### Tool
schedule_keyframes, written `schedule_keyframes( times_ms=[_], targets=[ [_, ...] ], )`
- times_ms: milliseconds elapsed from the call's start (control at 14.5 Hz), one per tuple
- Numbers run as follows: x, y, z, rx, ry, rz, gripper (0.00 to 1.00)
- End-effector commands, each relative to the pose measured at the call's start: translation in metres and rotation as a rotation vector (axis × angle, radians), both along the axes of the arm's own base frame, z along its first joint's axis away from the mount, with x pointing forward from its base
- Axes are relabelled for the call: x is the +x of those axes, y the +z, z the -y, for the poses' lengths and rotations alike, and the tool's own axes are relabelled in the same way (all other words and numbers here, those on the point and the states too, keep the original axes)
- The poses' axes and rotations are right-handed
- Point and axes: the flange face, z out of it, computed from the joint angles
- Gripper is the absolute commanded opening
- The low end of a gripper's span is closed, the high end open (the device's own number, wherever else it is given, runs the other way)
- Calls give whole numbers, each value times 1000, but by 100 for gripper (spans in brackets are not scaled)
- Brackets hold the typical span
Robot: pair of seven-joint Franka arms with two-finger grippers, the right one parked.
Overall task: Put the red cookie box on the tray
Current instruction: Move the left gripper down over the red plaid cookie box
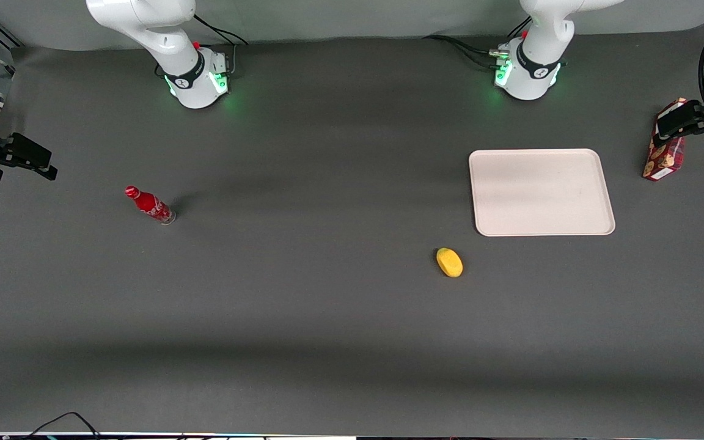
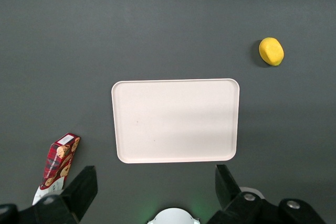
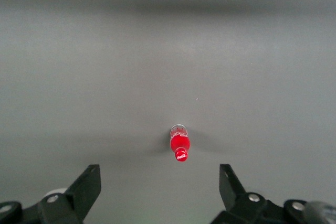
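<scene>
Nearest the front camera: yellow sponge-like lump [image 1: 449,262], clear of the tray [image 1: 541,226]. Tray holds nothing. Red cookie box [image 1: 663,153] lies on its side on the table beside the tray, toward the working arm's end. Gripper [image 2: 152,187] hangs high above, fingers spread wide, empty. Risk: the box may shift if a finger nudges it during descent.

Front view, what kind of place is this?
Likely a robot lab bench: a dark table with arm bases, a tray, a red cookie box and the open gripper high above the tray.
</scene>
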Motion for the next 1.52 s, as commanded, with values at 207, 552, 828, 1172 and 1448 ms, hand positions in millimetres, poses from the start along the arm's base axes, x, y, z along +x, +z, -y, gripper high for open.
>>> schedule_keyframes(
  times_ms=[207, 552, 828, 1172, 1448],
  targets=[
    [0, 2, -3, -13, 4, -18, 100],
    [-5, -11, -71, -38, -5, -55, 100],
    [-21, -36, -165, -63, -65, -89, 100],
    [-68, -77, -257, -24, -236, -197, 100],
    [-133, -141, -321, -103, -345, -161, 100]
  ],
)
